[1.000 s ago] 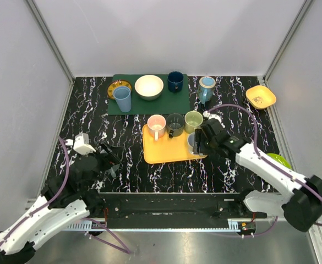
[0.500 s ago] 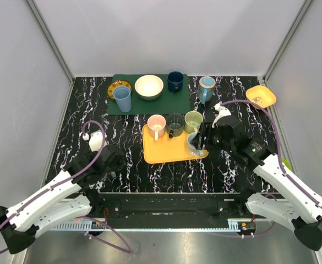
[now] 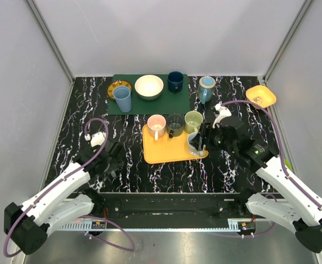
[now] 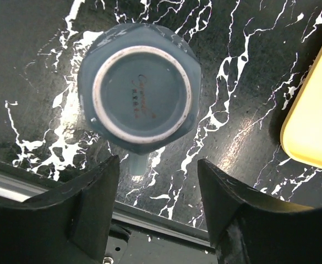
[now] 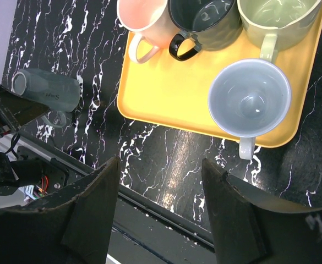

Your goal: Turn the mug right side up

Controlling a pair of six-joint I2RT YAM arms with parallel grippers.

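Note:
A grey-blue mug (image 4: 140, 96) stands upside down on the black marble table, its base ring facing up and its handle toward the near edge. It also shows in the right wrist view (image 5: 45, 91). In the top view my left arm hides it. My left gripper (image 4: 158, 165) (image 3: 112, 158) is open and empty, above the mug and slightly to its near side. My right gripper (image 5: 161, 162) (image 3: 206, 137) is open and empty, raised over the near right edge of the yellow tray (image 3: 166, 152).
The tray holds upright pink (image 3: 156, 125), dark (image 3: 175, 124), green (image 3: 193, 120) and pale grey (image 5: 249, 98) mugs. A green mat (image 3: 149, 103) at the back carries a blue cup, cream bowl and navy mug. An orange bowl (image 3: 260, 97) sits back right.
My left arm has swung forward and right until its gripper is over the upside-down mug. My right gripper has drawn back and up from the pale grey mug on the tray.

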